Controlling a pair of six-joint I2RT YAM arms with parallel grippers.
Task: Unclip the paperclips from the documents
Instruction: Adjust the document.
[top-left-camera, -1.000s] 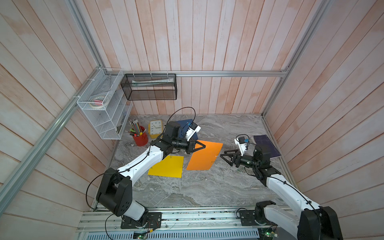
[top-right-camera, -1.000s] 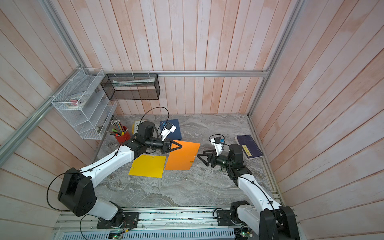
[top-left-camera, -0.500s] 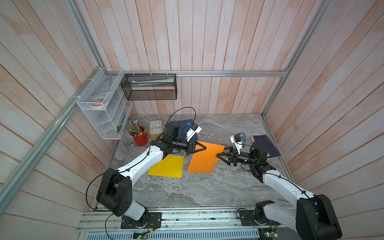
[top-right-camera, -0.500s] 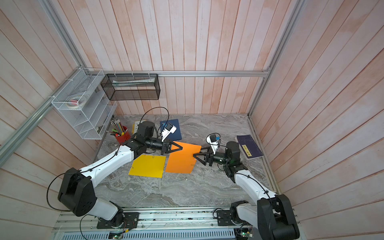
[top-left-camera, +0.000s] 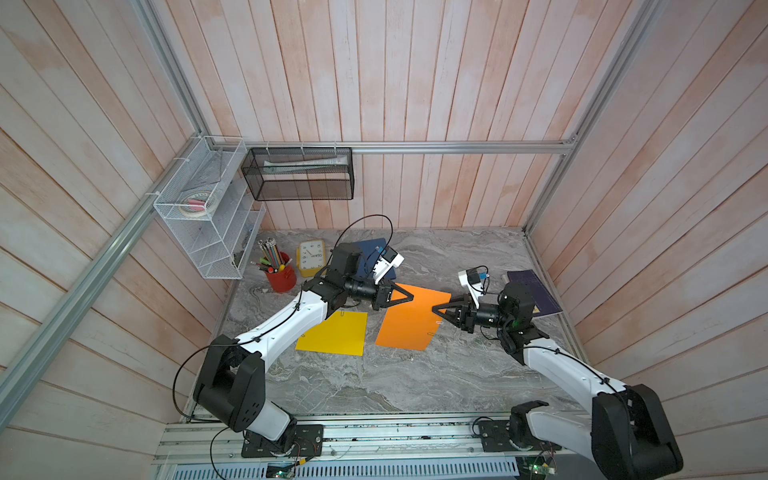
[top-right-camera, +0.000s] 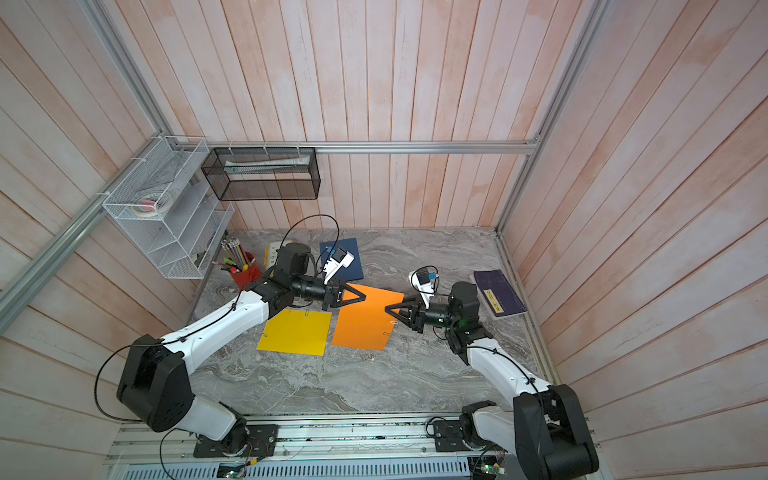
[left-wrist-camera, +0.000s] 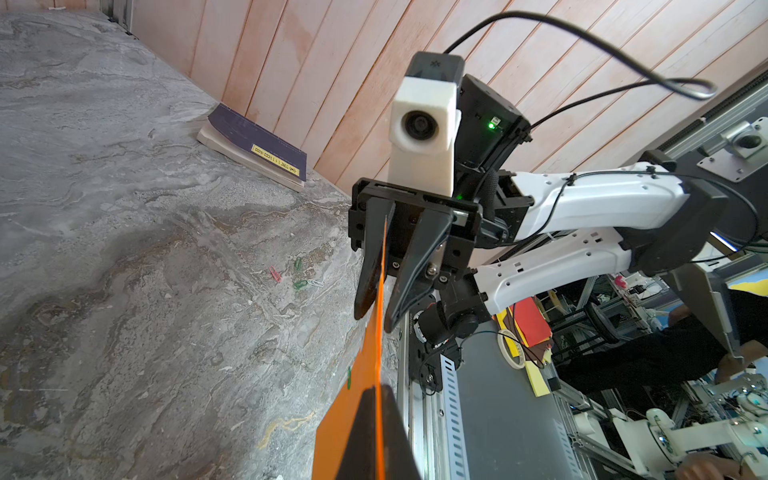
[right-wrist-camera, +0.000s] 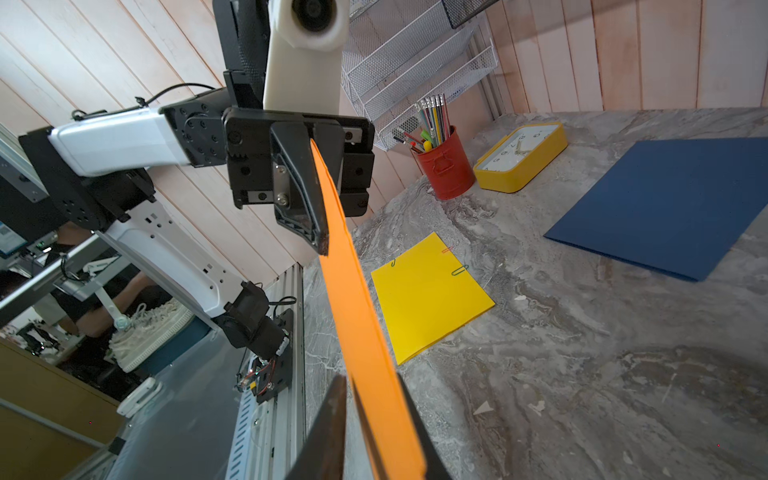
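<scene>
The left gripper (top-left-camera: 411, 297) is pinched on the far corner of the orange document (top-left-camera: 409, 326). The right gripper (top-left-camera: 434, 309) straddles the opposite edge, and I cannot tell whether it is pressing the sheet. The sheet's long axis runs from the back wall (top-left-camera: 415, 104) toward the front rail (top-left-camera: 374, 436), over the grey marbled surface (top-left-camera: 415, 386), with pale plank side walls (top-left-camera: 665, 208) around it.

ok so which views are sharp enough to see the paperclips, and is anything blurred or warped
Both top views: soft even light, wall planks splayed by the wide lens, paperclips on the orange document mere specks. Right wrist view: clips on the yellow document crisp, right gripper near the lens soft. Left wrist view: loose clips on the table sharp.
</scene>
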